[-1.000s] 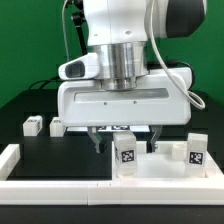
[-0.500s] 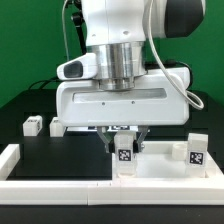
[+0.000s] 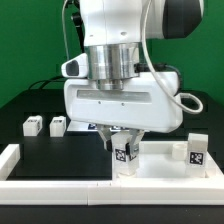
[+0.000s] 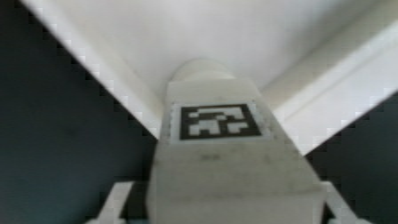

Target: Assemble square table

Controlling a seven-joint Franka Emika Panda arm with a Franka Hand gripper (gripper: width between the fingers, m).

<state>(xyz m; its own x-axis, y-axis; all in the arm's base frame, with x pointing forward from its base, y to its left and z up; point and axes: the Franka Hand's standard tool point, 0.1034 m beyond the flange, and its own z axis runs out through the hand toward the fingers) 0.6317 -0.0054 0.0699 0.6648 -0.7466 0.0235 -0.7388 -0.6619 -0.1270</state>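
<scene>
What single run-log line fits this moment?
phase: grasp | end effector: shut on tagged leg | second tagged leg: standing free, exterior view's right

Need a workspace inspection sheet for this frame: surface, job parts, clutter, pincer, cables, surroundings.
Surface: black table, matte.
Job's things: white tabletop on the exterior view's right. The held leg is tagged and sits at the tabletop's left end. The second leg stands upright at its right end. Two small tagged parts lie on the table on the exterior view's left.
Clutter: white rail along the near and left edges.
Grippers: pincer shut on the held leg, one finger on each side.
Cables: black cables behind the arm; pale cable looping beside it.
Surroundings: green backdrop.
</scene>
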